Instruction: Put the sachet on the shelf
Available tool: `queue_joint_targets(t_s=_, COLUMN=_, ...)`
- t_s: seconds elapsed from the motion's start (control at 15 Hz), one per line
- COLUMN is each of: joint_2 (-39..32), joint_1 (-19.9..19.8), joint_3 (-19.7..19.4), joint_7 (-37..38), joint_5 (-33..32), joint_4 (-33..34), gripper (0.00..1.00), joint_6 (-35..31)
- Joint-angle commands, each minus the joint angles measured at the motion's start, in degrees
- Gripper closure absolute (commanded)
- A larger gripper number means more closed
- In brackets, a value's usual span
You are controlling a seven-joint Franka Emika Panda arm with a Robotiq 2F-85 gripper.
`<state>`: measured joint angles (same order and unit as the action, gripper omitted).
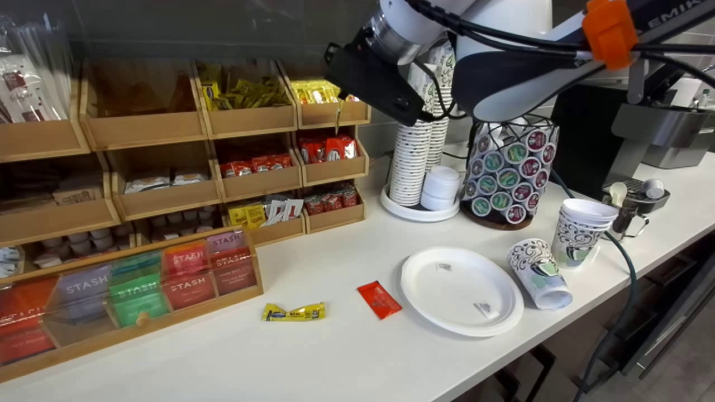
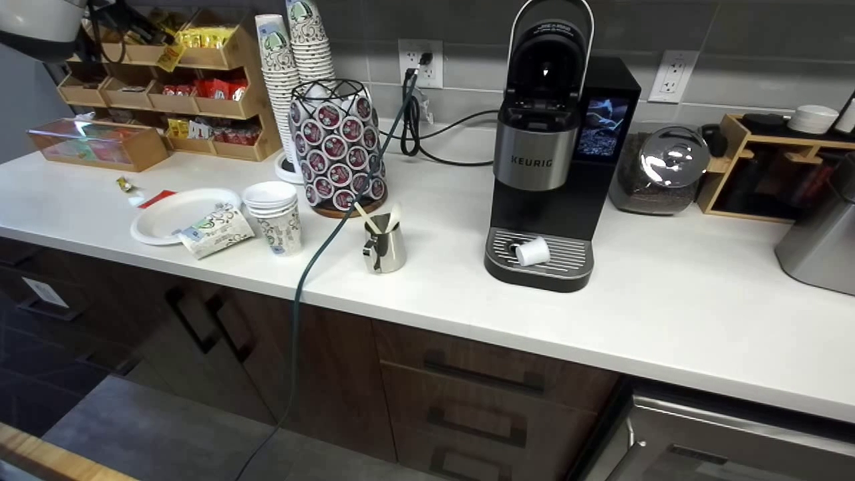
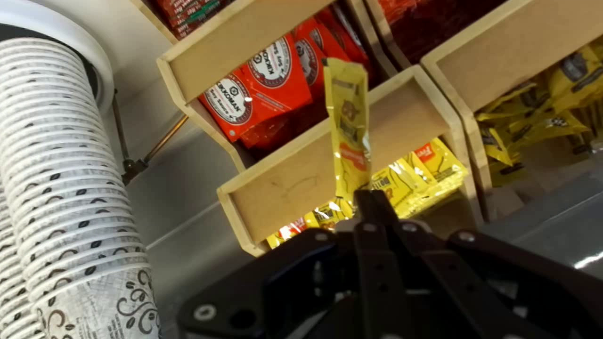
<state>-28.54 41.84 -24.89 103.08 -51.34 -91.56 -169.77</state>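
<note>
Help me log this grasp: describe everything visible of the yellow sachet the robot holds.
The sachet is a flat, rectangular, glossy yellow packet, apparently plastic film, with dark print and a red-orange patch. It looks unopened. Pinched at one end by the fingers, it hangs before the upper part of the shelf; contact there is unclear.

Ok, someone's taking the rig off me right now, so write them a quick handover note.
Gripper: shut on one end of the sachet.
Sachet: hanging in front of the shelf, by the top-tier end compartment nearest the cup stacks; not inside it.
Done: sachet gripped and up at the shelf.
Left: get it over the front edge, probably in with the yellow packets there, release, back away.
</note>
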Motion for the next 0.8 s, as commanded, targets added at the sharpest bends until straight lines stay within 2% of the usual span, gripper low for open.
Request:
queue_joint_targets(t_s=0.0, joint_2=0.11, joint_1=2.76, joint_3=-2.53, joint_7=4.36, joint_5=-0.88, joint_4=0.12, gripper=1.0, joint_6=2.87)
queue_joint_targets(t_s=0.27, joint_2=0.22, joint_1=10.3, joint_3=-11.4, joint_7=19.92, joint_5=-4.32, joint_4=-0.18, gripper=1.0, joint_6=8.34)
queue_joint_targets(t_s=0.47, joint_2=-1.12, joint_1=14.68, joint_3=-15.64, joint_7=29.72, joint_5=-5.38, joint_4=1.22, gripper=1.0, joint_6=12.33)
queue_joint_targets(t_s=0.73, joint_2=-5.37, joint_1=18.61, joint_3=-20.25, joint_7=39.37, joint_5=-7.56, joint_4=5.43, gripper=1.0, joint_6=15.63)
